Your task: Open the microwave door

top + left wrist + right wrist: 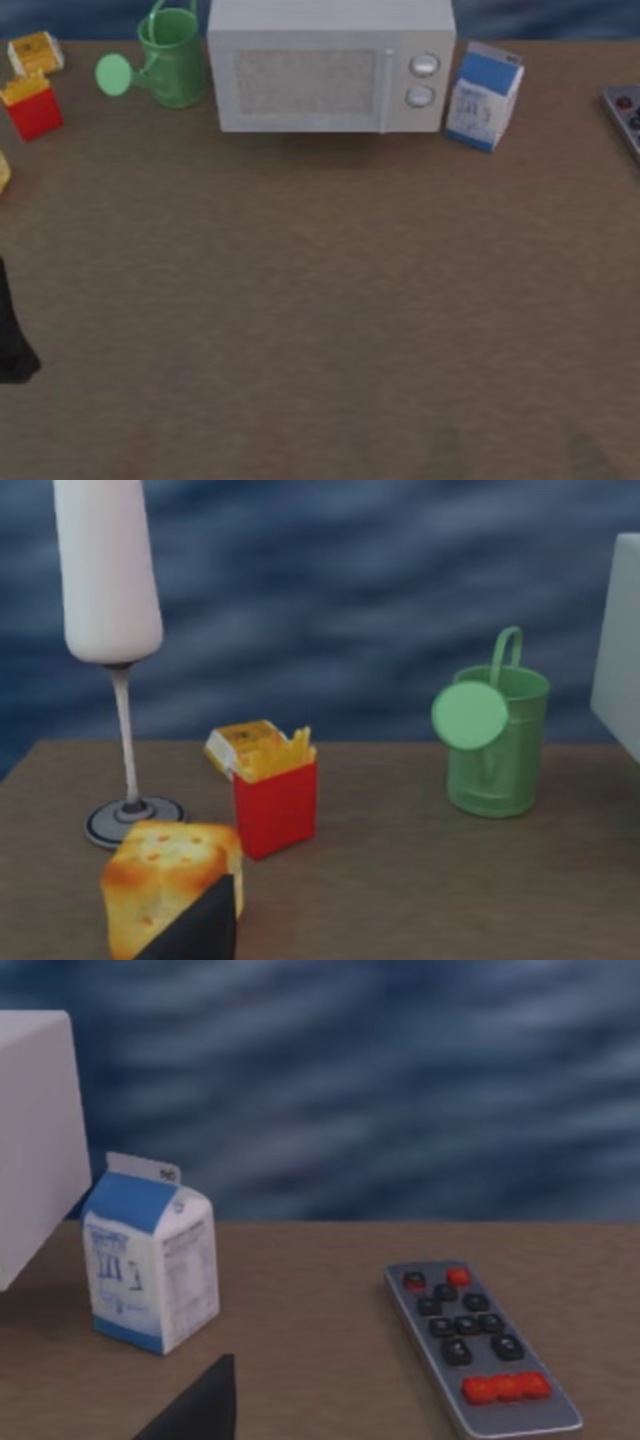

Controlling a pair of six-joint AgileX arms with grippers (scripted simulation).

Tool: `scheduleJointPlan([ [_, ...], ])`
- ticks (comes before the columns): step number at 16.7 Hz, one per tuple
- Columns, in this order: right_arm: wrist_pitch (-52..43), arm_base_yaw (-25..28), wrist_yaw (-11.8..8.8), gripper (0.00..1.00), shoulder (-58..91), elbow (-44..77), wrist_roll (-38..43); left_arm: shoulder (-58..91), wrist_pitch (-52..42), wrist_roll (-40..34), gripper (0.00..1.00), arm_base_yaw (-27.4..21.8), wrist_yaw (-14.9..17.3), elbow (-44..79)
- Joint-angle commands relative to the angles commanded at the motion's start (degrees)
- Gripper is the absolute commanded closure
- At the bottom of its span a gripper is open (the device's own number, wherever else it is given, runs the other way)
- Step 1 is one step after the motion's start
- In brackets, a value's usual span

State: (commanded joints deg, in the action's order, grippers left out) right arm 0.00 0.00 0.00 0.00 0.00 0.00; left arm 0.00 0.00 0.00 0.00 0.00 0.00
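Microwave: the microwave [331,65] stands at the far edge of the desk [320,300], near the middle, with its front toward the camera.
Microwave door: the microwave door [300,82] lies flat against the front, closed; its grey mesh window is in the middle and the slim handle edge is at its right side, just beside the two silver knobs [423,80].
Left of microwave: a green watering can [170,62] is just beside it; farther left are a red box of fries [32,105] and a yellow box [35,52].
Right of microwave: a blue-and-white milk carton [484,96] is just beside it; a grey remote control [625,115] lies at the right edge.
Left claw: only a dark part of the left arm [12,335] shows at the left edge, well apart from the microwave; if this claw is released or clenched, I cannot tell.
Left wrist view: a tall glass [108,630] and a toasted bread cube [170,880] are near.
Right claw: outside the top view; I cannot tell its state.
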Motion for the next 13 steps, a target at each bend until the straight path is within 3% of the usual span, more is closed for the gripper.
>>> scheduleJointPlan([
  [3, 0.0, 0.0, 0.0, 0.00, 0.0, 0.0, 0.0, 0.6, -0.1, -0.1, 0.00, -0.4, -0.2, 0.5],
  [6, 0.0, 0.0, 0.0, 0.00, 0.0, 0.0, 0.0, 6.0, -1.1, -1.2, 0.00, -3.4, -2.6, 5.2],
  [13, 0.0, 0.0, 0.0, 0.00, 0.0, 0.0, 0.0, 38.3, -3.5, -8.4, 0.00, -16.8, -15.2, 30.9],
])
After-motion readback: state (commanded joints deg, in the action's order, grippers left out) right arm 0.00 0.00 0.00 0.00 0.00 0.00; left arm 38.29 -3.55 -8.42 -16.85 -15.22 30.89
